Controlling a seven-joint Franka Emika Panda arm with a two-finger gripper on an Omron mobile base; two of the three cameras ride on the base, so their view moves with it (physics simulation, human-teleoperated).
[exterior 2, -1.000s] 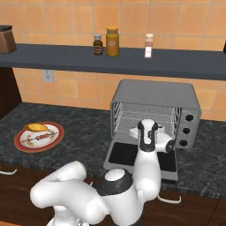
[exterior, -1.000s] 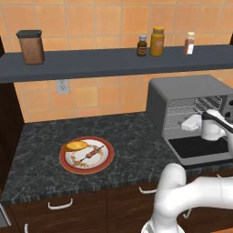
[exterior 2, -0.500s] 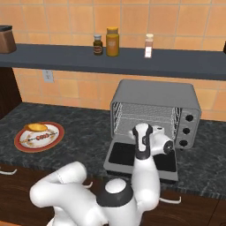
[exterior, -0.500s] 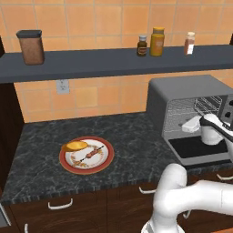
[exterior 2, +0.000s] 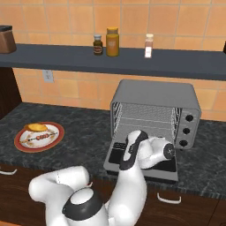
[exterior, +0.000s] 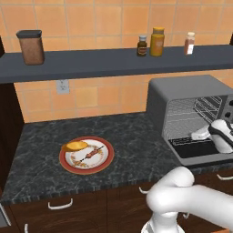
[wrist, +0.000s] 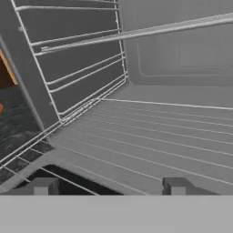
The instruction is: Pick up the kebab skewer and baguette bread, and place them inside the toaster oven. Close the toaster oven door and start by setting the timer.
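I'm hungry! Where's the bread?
The bread lies on the plate, at its far left edge beside the skewer, on the counter left of the toaster oven.

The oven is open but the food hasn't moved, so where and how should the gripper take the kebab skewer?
Grip the kebab skewer mid-length, on the meat chunks, coming straight down with the jaws across the stick. It lies flat and diagonal on the plate, beside the baguette bread, so a side approach would hit the rim.

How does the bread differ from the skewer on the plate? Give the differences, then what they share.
The bread is a short, plump, golden-orange piece; the skewer is a long thin stick with reddish-brown chunks. The bread sits at the plate's back left edge; the skewer lies slantwise across its middle. Both rest on the same plate, untouched.
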